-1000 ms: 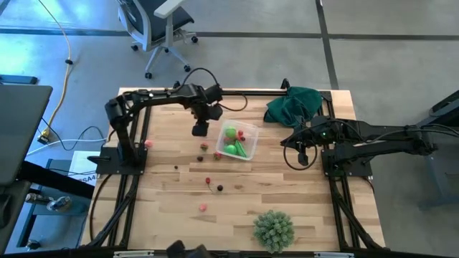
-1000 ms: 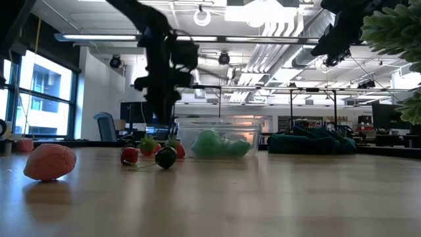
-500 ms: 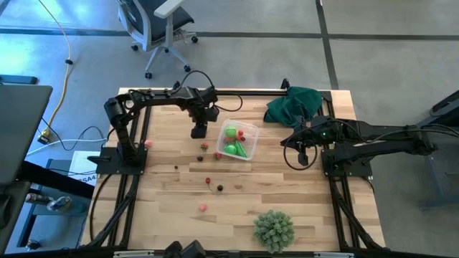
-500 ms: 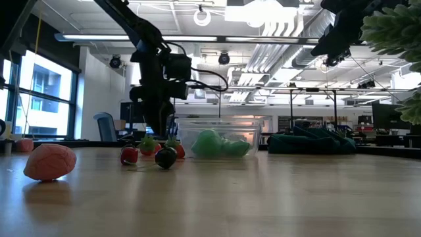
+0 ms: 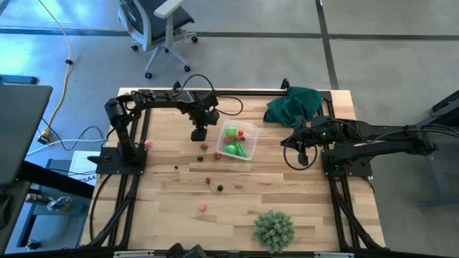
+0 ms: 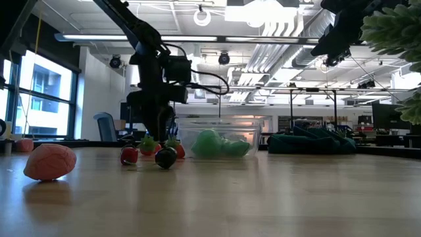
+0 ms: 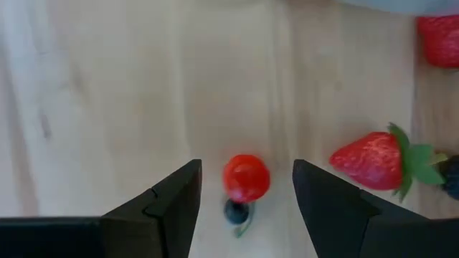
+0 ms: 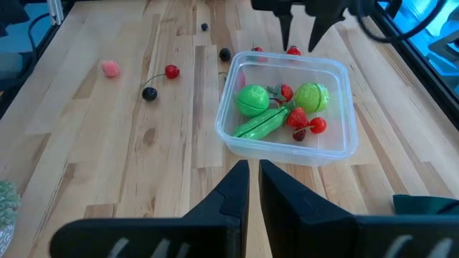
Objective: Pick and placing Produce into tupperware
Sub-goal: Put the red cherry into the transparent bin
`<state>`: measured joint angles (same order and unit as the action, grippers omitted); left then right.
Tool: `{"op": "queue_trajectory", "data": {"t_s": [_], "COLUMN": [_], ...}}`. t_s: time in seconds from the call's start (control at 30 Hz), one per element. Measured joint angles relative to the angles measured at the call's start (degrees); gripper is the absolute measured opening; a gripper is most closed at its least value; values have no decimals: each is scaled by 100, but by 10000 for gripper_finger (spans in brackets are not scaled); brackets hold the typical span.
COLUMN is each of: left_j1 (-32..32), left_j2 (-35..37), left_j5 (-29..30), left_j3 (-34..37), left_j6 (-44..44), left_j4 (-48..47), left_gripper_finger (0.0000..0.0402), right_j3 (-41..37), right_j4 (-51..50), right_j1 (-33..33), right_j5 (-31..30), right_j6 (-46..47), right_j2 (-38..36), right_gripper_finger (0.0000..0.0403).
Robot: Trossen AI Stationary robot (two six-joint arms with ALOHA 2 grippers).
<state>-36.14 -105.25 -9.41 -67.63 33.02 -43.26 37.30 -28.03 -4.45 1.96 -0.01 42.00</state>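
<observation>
Left gripper hangs low over the desk, jaws wide, straddling a red cherry just beside the tupperware. Risk: the small round piece rolls or squirts out as the jaws close; a strawberry nearby may get nudged. Right gripper waits with jaws nearly closed, empty.

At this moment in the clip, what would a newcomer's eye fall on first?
Probably the clear tupperware near the table's middle, already holding bright green produce and red berries. Next, the left hand, fingers apart, poised just beside that container over a small red cherry lying on the wood. The pale-green spiky ball at the near edge stands out too, while the right hand waits on its own side of the table.
</observation>
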Motion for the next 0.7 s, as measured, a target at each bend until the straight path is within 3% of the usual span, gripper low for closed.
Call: {"op": "queue_trajectory", "data": {"t_s": [0.2,0.4,0.7], "left_j1": [89,135,129], "left_j2": [0,0,0], "left_j5": [94,682,581], "left_j3": [178,350,360], "left_j6": [-29,-38,-42], "left_j4": [159,400,489], "left_gripper_finger": [211,211,211], "right_j3": [0,0,0], "right_j4": [2,0,0], "right_j1": [-1,0,0], "right_j5": [2,2,2], "right_j6": [-1,-2,-2], "right_j2": [-1,0,0], "right_gripper_finger": [24,24,24]}}
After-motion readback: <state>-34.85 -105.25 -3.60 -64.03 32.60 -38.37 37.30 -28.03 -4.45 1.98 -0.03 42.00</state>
